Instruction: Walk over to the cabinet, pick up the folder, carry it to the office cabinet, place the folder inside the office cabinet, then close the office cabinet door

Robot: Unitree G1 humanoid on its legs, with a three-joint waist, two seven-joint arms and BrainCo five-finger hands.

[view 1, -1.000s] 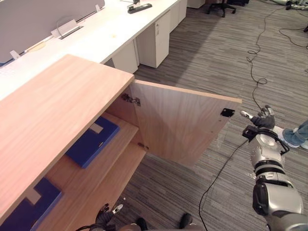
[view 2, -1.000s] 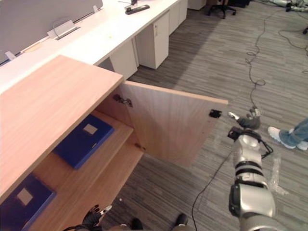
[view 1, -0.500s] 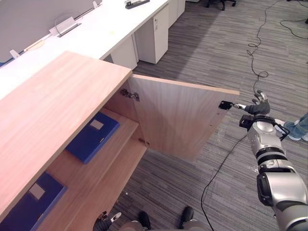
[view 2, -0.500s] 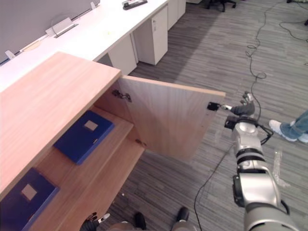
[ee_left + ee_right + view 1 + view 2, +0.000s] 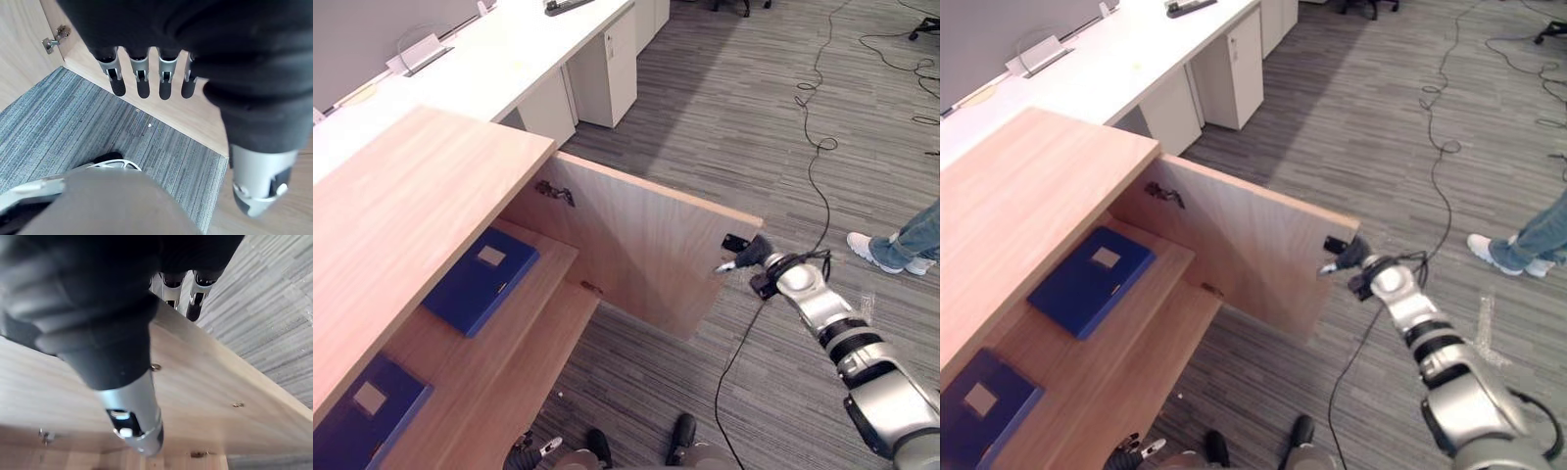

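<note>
My right robot hand is at the free edge of the light wooden cabinet door, which stands open. The thumb lies straight along the door's inner face and the fingers reach straight past the edge on the other side, uncurled. My left robot hand hangs low over the grey striped carpet in front of the cabinet, fingers straight, holding nothing. The flat blue folder with a white label lies on the wooden shelf inside the light wooden office cabinet, with a second blue folder further along the same shelf.
</note>
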